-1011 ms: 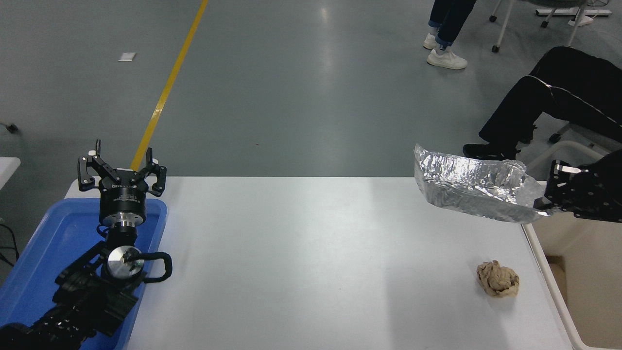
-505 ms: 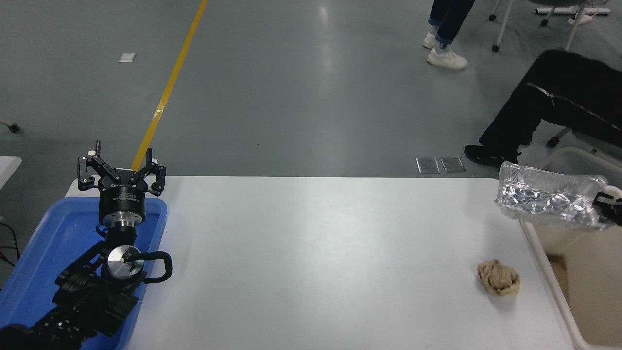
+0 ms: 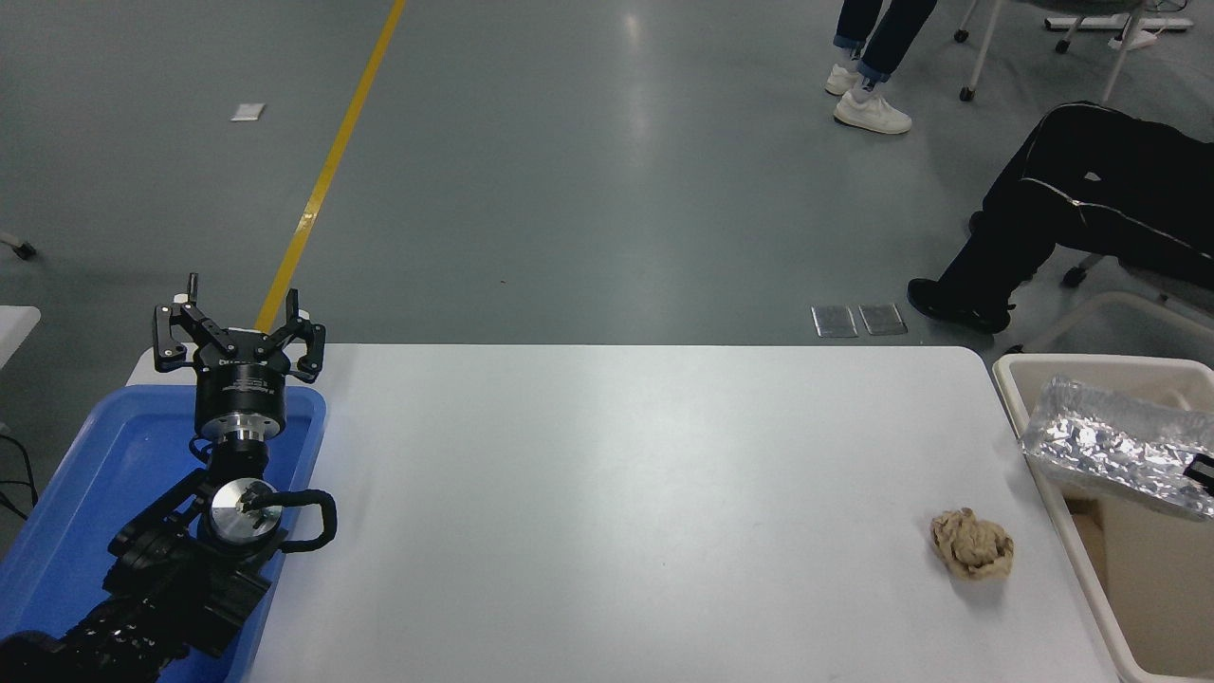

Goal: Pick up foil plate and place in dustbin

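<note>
While a white desk [image 3: 607, 493] fills the lower picture, a grey floor with a yellow line [image 3: 327, 171] lies beyond its far edge. A beige dustbin [image 3: 1010, 379] stands against the desk's right end. A blue tray [image 3: 85, 474] sits on the desk's left end, and the left arm is parked over it, its left pincer [image 3: 237, 327] spread open and empty. A person's dark trouser legs [image 3: 1072, 199] show beyond the desk's far right corner. The foil plate [image 3: 1110, 444] hangs tilted over the dustbin's opening, past the desk's right end. Only a black sliver of the right pincer [image 3: 1203, 471] shows at the plate's right tip; I cannot tell its grip. A crumpled brown paper ball [image 3: 972, 543] rests on the desk near the dustbin.
</note>
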Robot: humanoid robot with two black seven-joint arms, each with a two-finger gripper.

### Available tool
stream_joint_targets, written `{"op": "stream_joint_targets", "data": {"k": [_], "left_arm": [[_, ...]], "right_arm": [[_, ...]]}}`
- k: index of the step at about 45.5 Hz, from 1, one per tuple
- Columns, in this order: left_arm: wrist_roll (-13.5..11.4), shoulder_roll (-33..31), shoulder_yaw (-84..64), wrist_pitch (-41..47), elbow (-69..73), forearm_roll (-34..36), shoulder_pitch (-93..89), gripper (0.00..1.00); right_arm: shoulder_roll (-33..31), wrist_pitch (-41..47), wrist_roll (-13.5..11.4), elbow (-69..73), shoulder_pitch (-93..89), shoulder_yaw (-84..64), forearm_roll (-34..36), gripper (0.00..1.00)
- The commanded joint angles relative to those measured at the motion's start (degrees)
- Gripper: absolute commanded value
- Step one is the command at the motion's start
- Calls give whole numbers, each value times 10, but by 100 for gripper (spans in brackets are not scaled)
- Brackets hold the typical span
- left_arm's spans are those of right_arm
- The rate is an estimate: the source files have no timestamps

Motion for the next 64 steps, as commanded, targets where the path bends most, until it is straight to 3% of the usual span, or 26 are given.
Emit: {"op": "stream_joint_targets", "data": {"k": [1,15,24,33,37,44,55,64], "left_arm": [[0,0,0,0,0,-1,0,99],[0,1,-1,1,0,-1,1,99],[0,1,-1,1,1,-1,1,99],[0,0,0,0,0,0,0,99],[0,0,0,0,0,0,0,99],[0,0,0,0,0,0,0,99],[0,0,0,0,0,0,0,99],[0,0,0,0,0,0,0,99]], "right_arm": [[3,-10,-13,-12,-30,49,15,100],[-15,-9,-12,39,2,59,18,100],[-111,1,-12,215,118,48,20,100],[-140,4,-12,388,278,-54,21,100],[-121,4,-11,464,371,-141,21,100],[-34,26,-11,564,520,-259,21,100],[67,224,-10,613,676,-285,22,100],[102,274,-10,655,780,-281,112,100]]}}
